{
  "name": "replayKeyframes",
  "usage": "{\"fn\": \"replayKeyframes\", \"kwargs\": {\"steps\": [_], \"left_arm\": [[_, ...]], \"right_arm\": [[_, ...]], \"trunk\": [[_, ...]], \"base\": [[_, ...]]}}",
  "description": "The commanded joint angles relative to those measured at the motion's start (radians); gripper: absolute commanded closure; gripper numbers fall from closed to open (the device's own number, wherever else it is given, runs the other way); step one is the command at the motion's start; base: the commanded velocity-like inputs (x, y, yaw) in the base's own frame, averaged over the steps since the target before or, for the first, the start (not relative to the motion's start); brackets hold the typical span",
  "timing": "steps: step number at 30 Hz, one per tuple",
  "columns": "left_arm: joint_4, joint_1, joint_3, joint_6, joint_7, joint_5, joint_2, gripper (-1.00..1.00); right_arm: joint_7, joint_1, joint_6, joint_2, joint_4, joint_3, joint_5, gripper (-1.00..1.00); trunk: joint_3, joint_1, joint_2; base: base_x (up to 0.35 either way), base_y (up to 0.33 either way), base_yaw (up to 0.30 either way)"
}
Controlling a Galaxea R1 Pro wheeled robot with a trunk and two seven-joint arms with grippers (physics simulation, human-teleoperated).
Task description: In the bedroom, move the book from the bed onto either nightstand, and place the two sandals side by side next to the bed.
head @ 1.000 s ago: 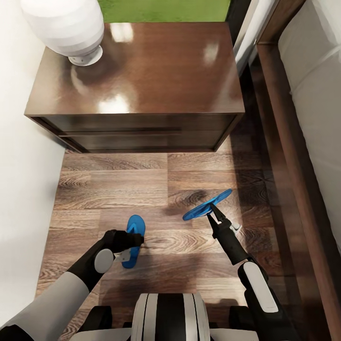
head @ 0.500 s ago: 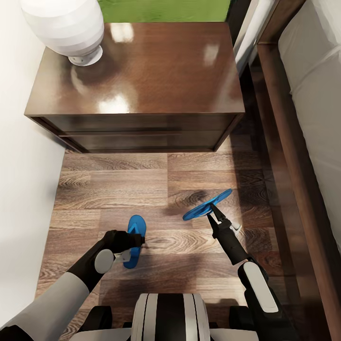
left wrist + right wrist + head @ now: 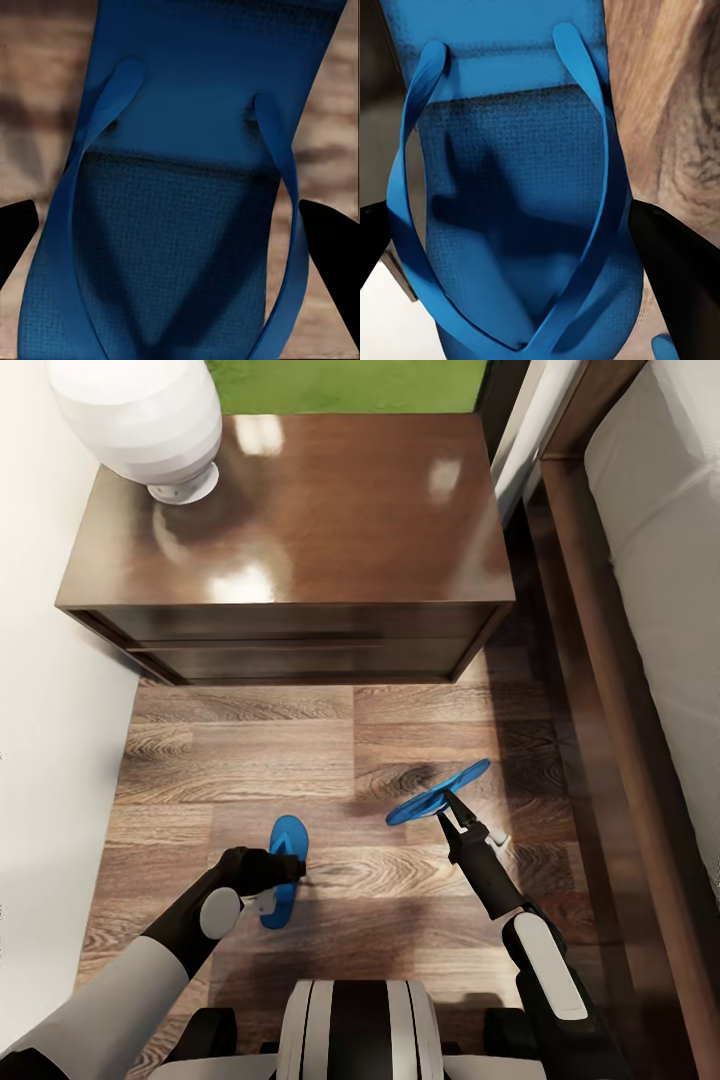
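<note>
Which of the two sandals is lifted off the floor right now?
The sandal at the right gripper, nearer the bed: this sandal hangs tilted above its shadow. The other sandal, at the left gripper, seems lower, nearly flat by the floor.

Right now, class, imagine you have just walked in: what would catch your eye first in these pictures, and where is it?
Two bright blue sandals stand out against the wood floor: the left sandal at the left end effector, the right sandal tilted at the right end effector. Behind them, a glossy dark nightstand carries a white lamp, with the bed alongside.
</note>
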State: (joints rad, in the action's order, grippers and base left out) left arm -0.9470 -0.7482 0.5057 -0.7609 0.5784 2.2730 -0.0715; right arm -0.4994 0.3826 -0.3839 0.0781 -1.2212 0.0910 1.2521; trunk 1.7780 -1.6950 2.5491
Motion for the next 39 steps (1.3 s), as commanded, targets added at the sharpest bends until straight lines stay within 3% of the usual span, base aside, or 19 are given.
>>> {"fn": "replayKeyframes", "kwargs": {"steps": [1, 6, 9, 39], "left_arm": [[-0.001, 0.0, 0.004, -0.003, 0.003, 0.0, -0.001, 1.0], [-0.001, 0.0, 0.004, -0.004, 0.004, 0.0, -0.002, 1.0], [-0.001, 0.0, 0.004, -0.004, 0.004, 0.0, -0.002, 1.0], [0.0, 0.001, 0.004, -0.008, 0.006, -0.001, -0.002, 1.0]], "right_arm": [[-0.001, 0.001, -0.009, 0.001, 0.0, 0.003, 0.007, 1.0], [-0.001, 0.001, -0.009, 0.001, 0.0, 0.003, 0.007, 1.0], [-0.001, 0.001, -0.009, 0.001, 0.0, 0.003, 0.007, 1.0], [0.0, 0.001, -0.009, 0.0, 0.0, 0.003, 0.007, 1.0]], "trunk": [[-0.004, 0.001, 0.0], [-0.023, 0.003, -0.001], [-0.023, 0.003, -0.001], [-0.139, 0.016, -0.008]], "base": [[0.0, 0.0, 0.0], [0.0, 0.0, 0.0], [0.0, 0.0, 0.0], [0.0, 0.0, 0.0]]}}
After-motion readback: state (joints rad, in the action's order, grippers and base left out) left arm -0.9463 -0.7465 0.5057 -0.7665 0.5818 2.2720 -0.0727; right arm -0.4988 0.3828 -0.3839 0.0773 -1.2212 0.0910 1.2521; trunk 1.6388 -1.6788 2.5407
